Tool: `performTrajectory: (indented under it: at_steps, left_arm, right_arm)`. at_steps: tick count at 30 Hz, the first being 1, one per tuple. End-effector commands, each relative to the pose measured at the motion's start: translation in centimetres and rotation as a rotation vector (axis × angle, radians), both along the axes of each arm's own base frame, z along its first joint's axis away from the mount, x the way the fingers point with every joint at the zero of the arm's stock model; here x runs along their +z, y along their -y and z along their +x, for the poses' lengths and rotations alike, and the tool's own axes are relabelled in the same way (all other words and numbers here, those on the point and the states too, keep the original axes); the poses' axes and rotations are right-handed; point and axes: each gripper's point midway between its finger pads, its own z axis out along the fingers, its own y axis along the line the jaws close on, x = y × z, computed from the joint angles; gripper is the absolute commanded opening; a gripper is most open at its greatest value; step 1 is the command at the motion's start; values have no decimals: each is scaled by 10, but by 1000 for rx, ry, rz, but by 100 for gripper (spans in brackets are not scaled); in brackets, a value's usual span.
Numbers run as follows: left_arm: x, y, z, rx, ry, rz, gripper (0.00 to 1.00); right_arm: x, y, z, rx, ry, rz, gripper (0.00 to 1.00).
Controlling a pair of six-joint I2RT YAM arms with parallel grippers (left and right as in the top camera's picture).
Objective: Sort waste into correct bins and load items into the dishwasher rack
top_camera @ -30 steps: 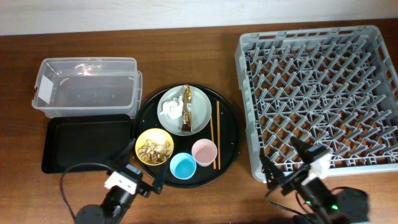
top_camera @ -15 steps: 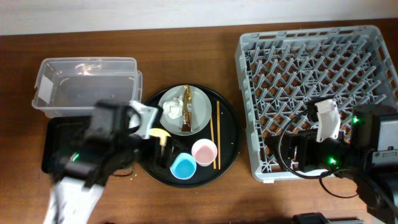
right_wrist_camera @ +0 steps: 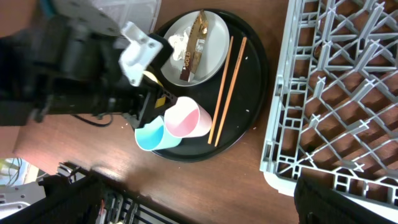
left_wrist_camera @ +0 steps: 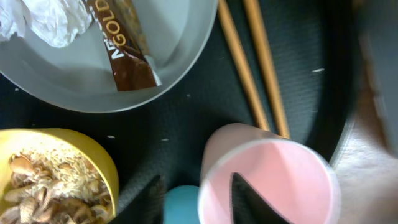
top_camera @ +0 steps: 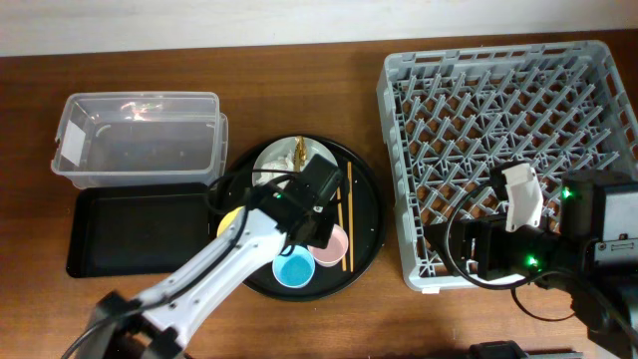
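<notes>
My left gripper (left_wrist_camera: pixel 196 186) is low over the round black tray (top_camera: pixel 369 214). Its jaws straddle the rim of the pink cup (left_wrist_camera: pixel 280 186): one finger is inside the cup and the other stands outside it, a small gap away, by the light-blue cup (left_wrist_camera: pixel 180 202). Close by are the yellow bowl (left_wrist_camera: pixel 93 149) of food scraps (left_wrist_camera: pixel 43 180), the chopsticks (left_wrist_camera: pixel 249 68), and the grey plate (left_wrist_camera: pixel 174 74) holding the brown wrapper (left_wrist_camera: pixel 127 50) and the white tissue (left_wrist_camera: pixel 50 22). My right gripper (right_wrist_camera: pixel 199 186) hangs open over the front of the rack (top_camera: pixel 508 130), holding nothing.
The clear tub (top_camera: pixel 140 140) and the shallow black tray (top_camera: pixel 130 234) lie left of the round tray. My left arm (top_camera: pixel 229 259) crosses the round tray's front left and hides most of the bowl from overhead. The right arm (top_camera: pixel 518 214) covers the rack's front edge.
My left arm swung down from the table's front edge, across the black tray, and now sits over the pink cup. The right arm rose at the rack's front and then held still.
</notes>
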Motion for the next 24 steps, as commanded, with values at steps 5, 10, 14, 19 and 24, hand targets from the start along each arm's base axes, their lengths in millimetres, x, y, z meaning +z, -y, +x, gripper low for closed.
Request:
performTrajectory:
  at_steps: [5, 10, 14, 19, 24]
  left_arm:
    - [-21, 9, 6, -24, -47, 24, 6]
    - [63, 52, 17, -96, 7, -209, 0]
    - [178, 76, -2, -355, -124, -830, 0]
    - [267, 44, -25, -604, -225, -1374, 0]
    - [270, 44, -27, -617, -231, -1393, 0]
  right_arm:
    - [8, -1, 0, 3, 22, 9, 98]
    - [7, 2, 2, -9, 24, -6, 98]
    - [14, -5, 5, 61, 86, -3, 99]
    - [63, -62, -3, 468, 298, 269, 99]
    - [86, -90, 14, 621, 311, 471, 96]
